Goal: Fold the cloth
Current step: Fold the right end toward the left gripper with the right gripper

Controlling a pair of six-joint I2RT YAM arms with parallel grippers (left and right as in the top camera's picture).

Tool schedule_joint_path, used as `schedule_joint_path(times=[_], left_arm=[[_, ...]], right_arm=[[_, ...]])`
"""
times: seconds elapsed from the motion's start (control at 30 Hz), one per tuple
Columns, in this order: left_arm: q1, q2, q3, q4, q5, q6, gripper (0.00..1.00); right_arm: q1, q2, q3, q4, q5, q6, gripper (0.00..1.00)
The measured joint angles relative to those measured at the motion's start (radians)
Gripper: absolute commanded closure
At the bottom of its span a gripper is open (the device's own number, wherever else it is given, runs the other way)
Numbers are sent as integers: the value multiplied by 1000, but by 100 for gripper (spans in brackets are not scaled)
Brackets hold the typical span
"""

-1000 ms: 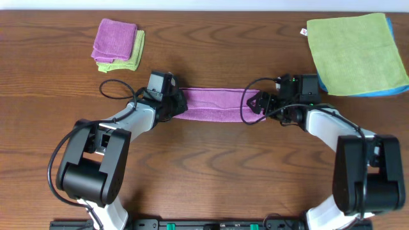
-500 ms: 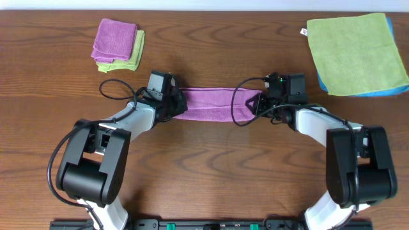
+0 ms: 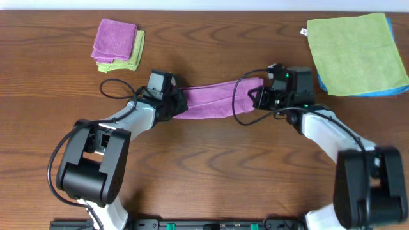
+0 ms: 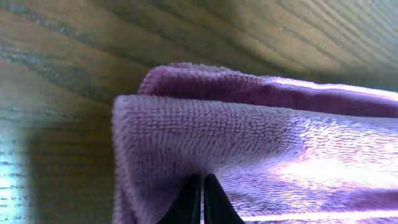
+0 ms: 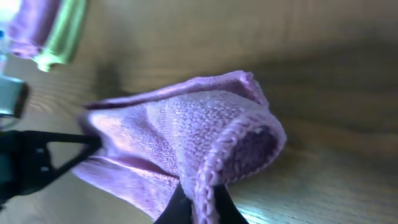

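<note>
The purple cloth [image 3: 214, 99] lies as a long folded strip across the middle of the table, stretched between my two grippers. My left gripper [image 3: 176, 102] is shut on its left end, which fills the left wrist view as layered purple terry [image 4: 205, 137] with the fingertips [image 4: 203, 198] pinched together on it. My right gripper [image 3: 261, 96] is shut on the right end and holds it raised, so the strip slants up toward the far side. In the right wrist view the hemmed corner [image 5: 236, 134] bulges out from my right gripper [image 5: 200, 202].
A folded purple cloth on a green one [image 3: 118, 43] sits at the far left. A large green cloth on a blue one [image 3: 354, 52] lies spread at the far right. Black cables [image 3: 115, 86] loop beside both wrists. Bare wood lies in front.
My right gripper has shut on the cloth's right end and lifted it toward the far side, tilting the strip. The left gripper has kept its grip in place.
</note>
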Motion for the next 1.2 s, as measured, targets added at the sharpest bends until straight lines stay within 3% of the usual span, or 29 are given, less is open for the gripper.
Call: schedule_joint_path(times=[0.6,1.2], left_arm=[[0,0,23,-2,9,0,94],[31,-21,48,-52,19,31,94]], right_arm=[[224,-30,16,63,109,-8,99],[357,104,231,-7,150,-72,99]])
